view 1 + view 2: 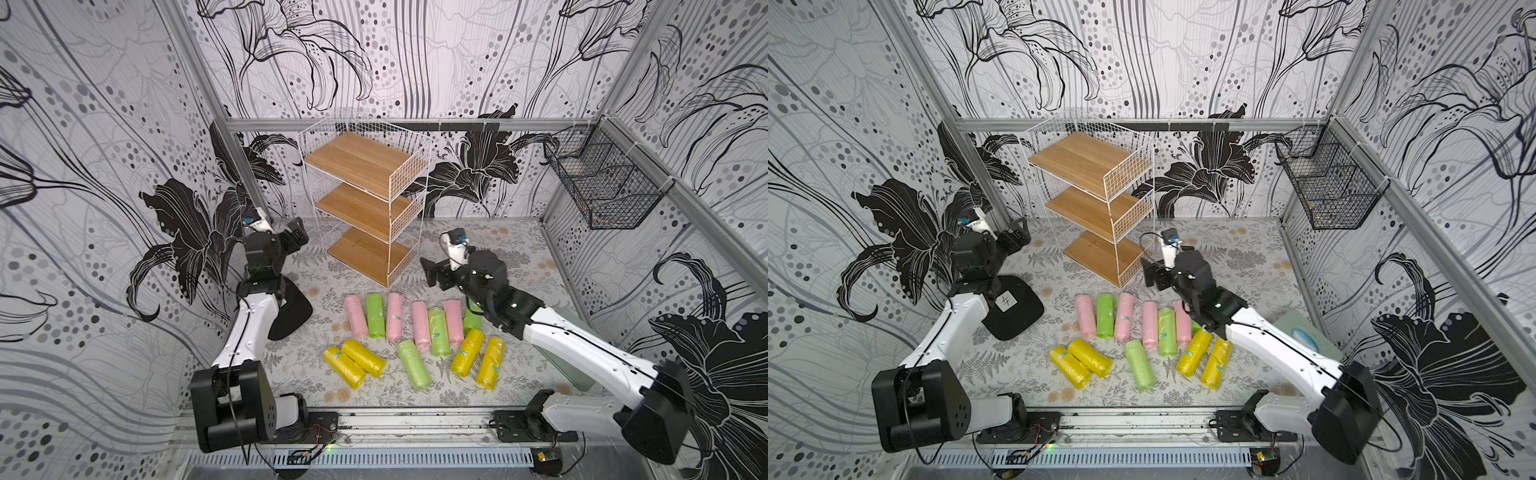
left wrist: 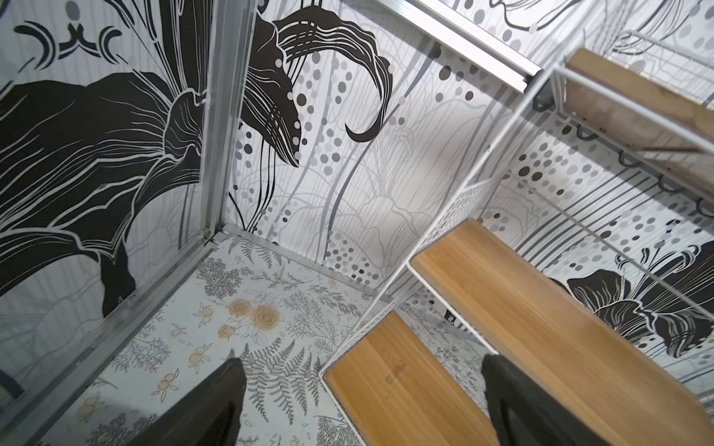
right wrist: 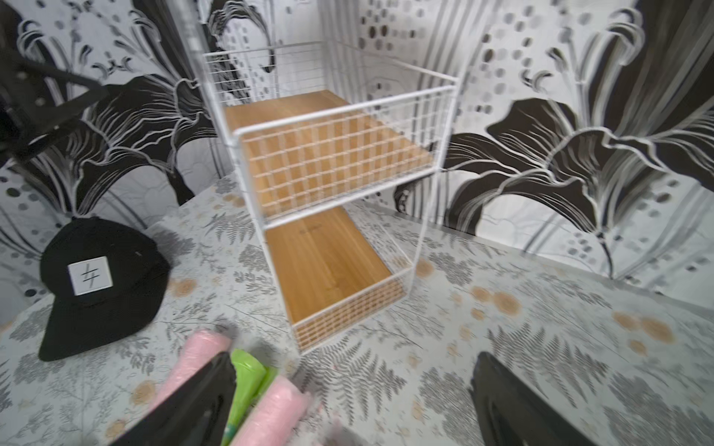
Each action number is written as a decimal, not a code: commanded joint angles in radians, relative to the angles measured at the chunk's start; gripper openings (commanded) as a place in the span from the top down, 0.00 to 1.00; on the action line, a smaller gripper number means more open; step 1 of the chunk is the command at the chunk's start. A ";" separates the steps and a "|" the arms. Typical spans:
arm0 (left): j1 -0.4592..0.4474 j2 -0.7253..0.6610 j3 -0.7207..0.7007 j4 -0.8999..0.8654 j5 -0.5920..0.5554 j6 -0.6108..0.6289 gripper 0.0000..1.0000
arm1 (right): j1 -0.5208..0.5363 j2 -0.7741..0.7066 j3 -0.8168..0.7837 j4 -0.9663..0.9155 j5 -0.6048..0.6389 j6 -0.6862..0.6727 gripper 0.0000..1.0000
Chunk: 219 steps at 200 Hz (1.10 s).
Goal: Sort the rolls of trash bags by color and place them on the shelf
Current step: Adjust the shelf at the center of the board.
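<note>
Black fingers (image 2: 216, 405) of the left claw (image 1: 297, 237) are spread wide, and nothing is held between them. This claw is raised near the far left corner of the tabletop (image 1: 519, 266), just beside the left side of the shelf (image 1: 361, 160). In the left wrist view all three of the shelf's wooden boards are seen past the spread fingers.

The right claw (image 1: 432, 272) is also opened wide and empty. It is raised just off the shelf's near right corner, beyond the far ends of the rolls (image 1: 395, 316). In the right wrist view two pink rolls (image 3: 270, 405) and a green one are seen beside one finger.

The shelf is stood by the far edge, left of its middle, and all three boards are bare.

All twelve rolls are laid on the tabletop between the shelf and the near edge:
- **Farther row, from the left:** pink, green, pink, pink, green and pink are lined up close together. A seventh, green, is partly hidden under the right arm.
- **Nearer row:** two yellow rolls (image 1: 363, 357) are laid touching toward the left. One of the green rolls (image 1: 413, 365) is placed at the middle, and two more yellow ones are set side by side toward the right.

A black cap (image 1: 291, 311) is laid near the left edge, partly covered by the left arm. A black wire basket (image 1: 602, 187) is hung on the right wall, above the far right corner.
</note>
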 commanded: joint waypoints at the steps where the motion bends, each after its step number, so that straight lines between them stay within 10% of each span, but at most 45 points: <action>1: 0.034 0.077 0.117 -0.079 0.237 -0.001 0.04 | 0.059 0.102 0.079 0.060 0.083 -0.022 0.03; 126: 0.049 0.411 0.606 -0.301 0.422 0.263 0.08 | 0.111 0.507 0.436 0.272 0.422 -0.167 0.14; 219: 0.021 0.538 0.734 -0.216 0.463 0.354 0.12 | 0.034 0.491 0.407 0.255 0.470 -0.217 0.26</action>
